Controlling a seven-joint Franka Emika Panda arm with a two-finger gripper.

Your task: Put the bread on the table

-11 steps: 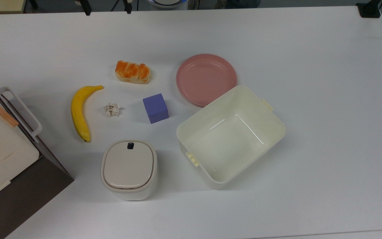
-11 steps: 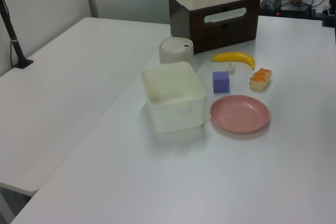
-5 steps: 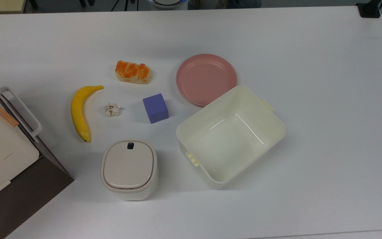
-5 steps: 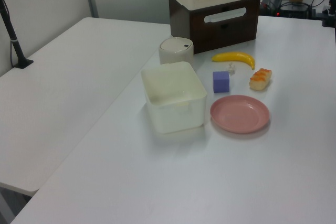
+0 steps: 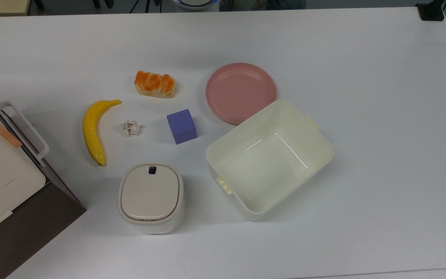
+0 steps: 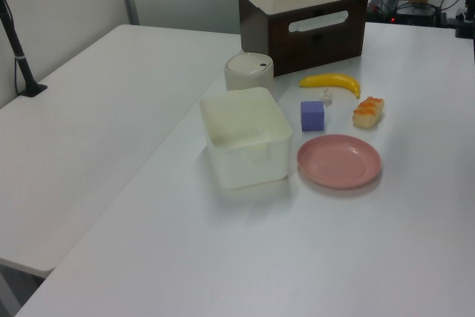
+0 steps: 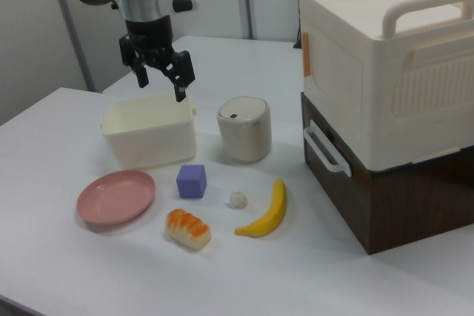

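The white table (image 5: 381, 77) is smooth and matt, with wide bare room along the top view's right and bottom sides. At the top view's left edge a cream ribbed plastic crate (image 7: 385, 57) with moulded handles sits on a dark brown box (image 7: 370, 197), taking up that corner. The arm's gripper (image 7: 159, 75) hangs in the air high above table height, away from the cream bin (image 5: 269, 157), its two black fingers spread apart and holding nothing. The bin is a deep, open, glossy rectangular tub with rounded corners, turned askew; one corner just meets the round pink plate (image 5: 241, 92), which is shallow and bare. A squat, rounded-square lidded canister (image 5: 150, 197) stands near the bin on the top view's left. The curved yellow banana (image 5: 92, 130) lies beside it. The bread (image 5: 155, 84), a lumpy loaf with glazed orange top and pale sides, rests flat on the table, apart from the plate, near the matt purple cube (image 5: 181, 126). A crumpled paper scrap (image 5: 131, 128) lies between banana and cube.
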